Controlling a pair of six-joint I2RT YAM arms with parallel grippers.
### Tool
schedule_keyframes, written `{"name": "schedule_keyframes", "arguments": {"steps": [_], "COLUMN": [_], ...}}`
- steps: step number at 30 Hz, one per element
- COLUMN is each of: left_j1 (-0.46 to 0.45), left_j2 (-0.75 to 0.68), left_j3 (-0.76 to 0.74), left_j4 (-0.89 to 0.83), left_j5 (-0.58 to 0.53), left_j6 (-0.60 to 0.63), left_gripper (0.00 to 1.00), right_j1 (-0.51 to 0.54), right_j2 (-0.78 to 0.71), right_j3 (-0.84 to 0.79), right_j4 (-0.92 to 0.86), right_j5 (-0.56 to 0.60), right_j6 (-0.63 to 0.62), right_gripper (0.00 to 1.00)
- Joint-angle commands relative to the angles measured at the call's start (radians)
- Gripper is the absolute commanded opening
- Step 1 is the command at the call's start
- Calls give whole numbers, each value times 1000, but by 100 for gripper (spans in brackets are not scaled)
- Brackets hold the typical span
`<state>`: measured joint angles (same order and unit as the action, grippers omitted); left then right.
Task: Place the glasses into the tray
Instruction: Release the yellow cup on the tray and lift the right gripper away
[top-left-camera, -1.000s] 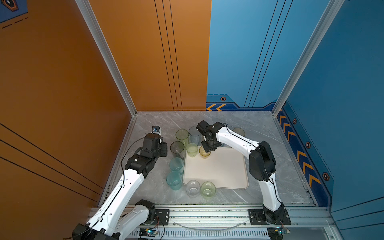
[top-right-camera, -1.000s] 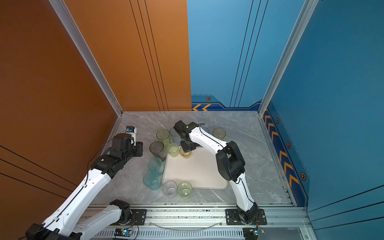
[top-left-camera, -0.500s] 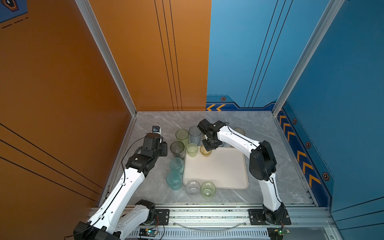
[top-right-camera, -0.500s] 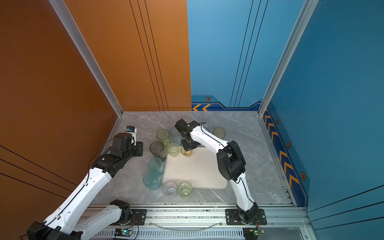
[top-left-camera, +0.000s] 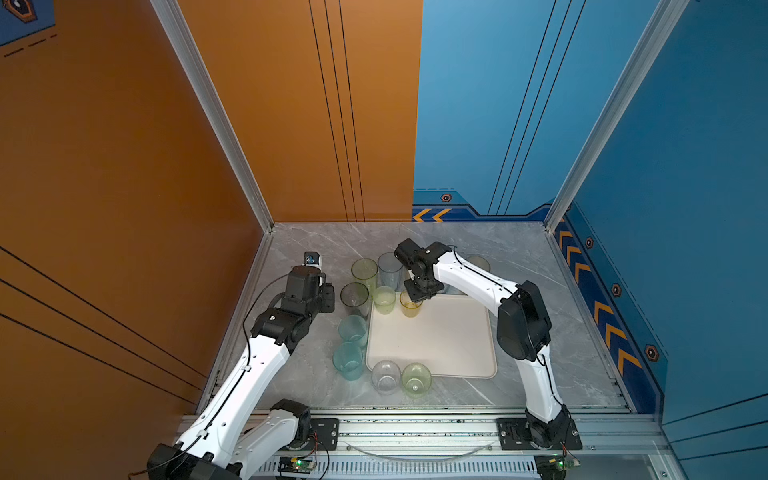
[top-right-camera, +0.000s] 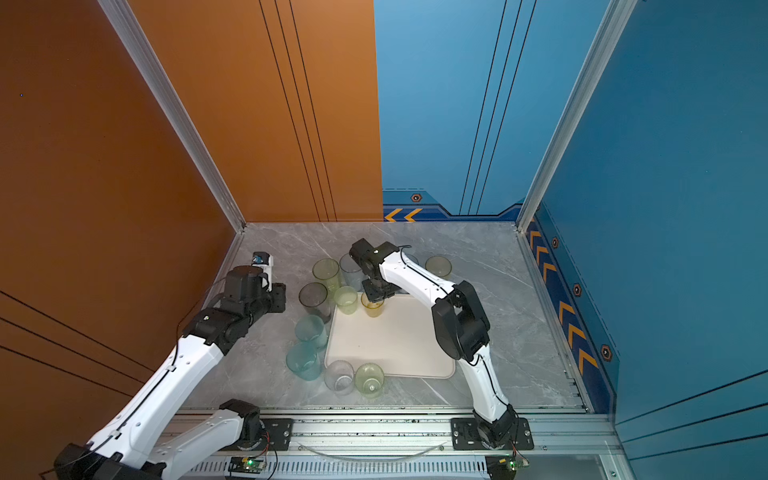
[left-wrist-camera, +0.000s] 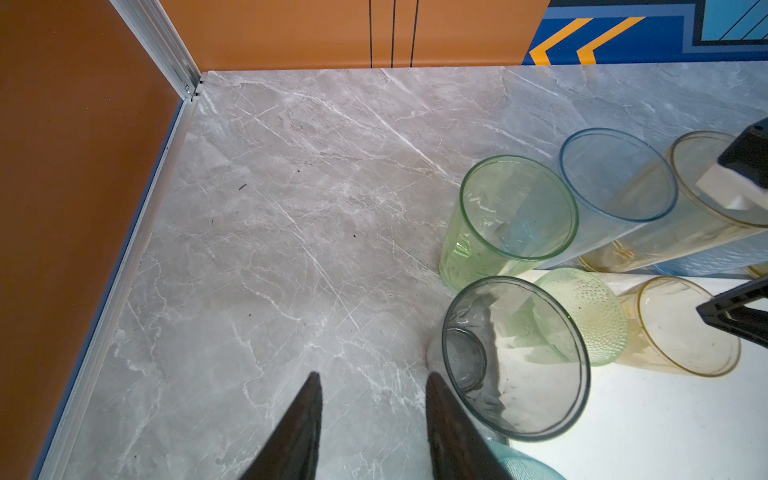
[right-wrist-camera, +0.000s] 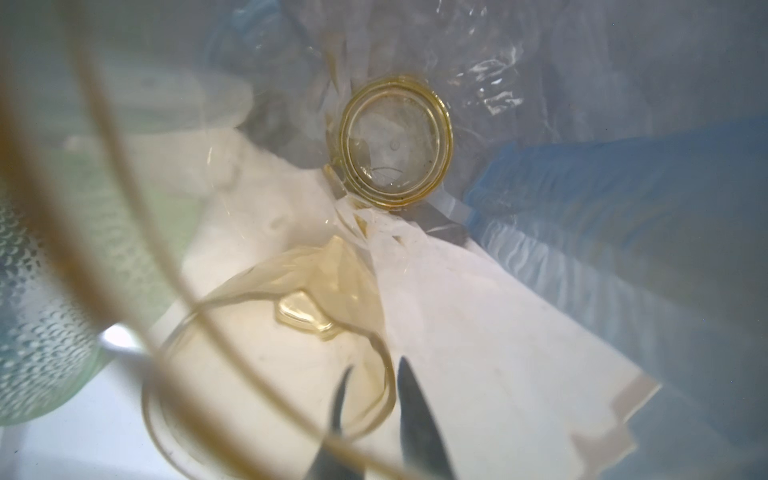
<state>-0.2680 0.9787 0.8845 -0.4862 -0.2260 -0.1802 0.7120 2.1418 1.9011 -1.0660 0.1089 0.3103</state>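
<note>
The cream tray (top-left-camera: 440, 345) (top-right-camera: 399, 345) lies mid-table. A short yellow glass (top-left-camera: 410, 304) (top-right-camera: 372, 305) stands upright in its far left corner, next to a dotted green glass (top-left-camera: 384, 298). My right gripper (top-left-camera: 415, 297) (right-wrist-camera: 377, 365) hangs over the yellow glass (right-wrist-camera: 382, 386). Its fingers sit astride the wall, one inside and one outside, slightly parted. My left gripper (top-left-camera: 328, 297) (left-wrist-camera: 372, 376) is open over bare table, just left of a smoky grey glass (top-left-camera: 354, 296) (left-wrist-camera: 515, 357).
Off the tray stand a tall green glass (top-left-camera: 364, 270), a tall bluish one (top-left-camera: 390, 268), two teal ones (top-left-camera: 352, 328) (top-left-camera: 348, 360), a clear one (top-left-camera: 385, 376), a green one (top-left-camera: 415, 377) and a yellowish one (top-left-camera: 478, 262). The orange wall is close on the left.
My right gripper's fingers have parted a little around the yellow glass wall, and the right wrist has shifted slightly. The left arm has not moved.
</note>
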Motion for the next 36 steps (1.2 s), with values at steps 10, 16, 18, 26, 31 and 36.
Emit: {"name": "schedule_keyframes", "arguments": {"steps": [10, 16, 18, 26, 31, 36], "left_j1": [7, 5, 0, -35, -57, -91], "left_j2": [-5, -3, -4, -17, -29, -22], "left_j3": [-9, -10, -6, 9, 1, -3], "left_j4": [8, 6, 1, -36, -49, -51], "left_j5": [20, 20, 18, -19, -28, -35], "left_j6": [10, 11, 14, 21, 6, -16], "left_gripper": [43, 42, 42, 42, 41, 40], "right_j1": [-3, -3, -3, 6, 52, 117], "right_j2": [-22, -62, -113, -295, -441, -562], "right_j3": [18, 0, -15, -148, -299, -437], "right_j4": [-31, -28, -26, -19, -1, 1], "right_j5": [-17, -10, -7, 16, -1, -46], "right_j6": [-7, -5, -2, 17, 14, 11], "right_gripper": [23, 26, 27, 27, 27, 26]}}
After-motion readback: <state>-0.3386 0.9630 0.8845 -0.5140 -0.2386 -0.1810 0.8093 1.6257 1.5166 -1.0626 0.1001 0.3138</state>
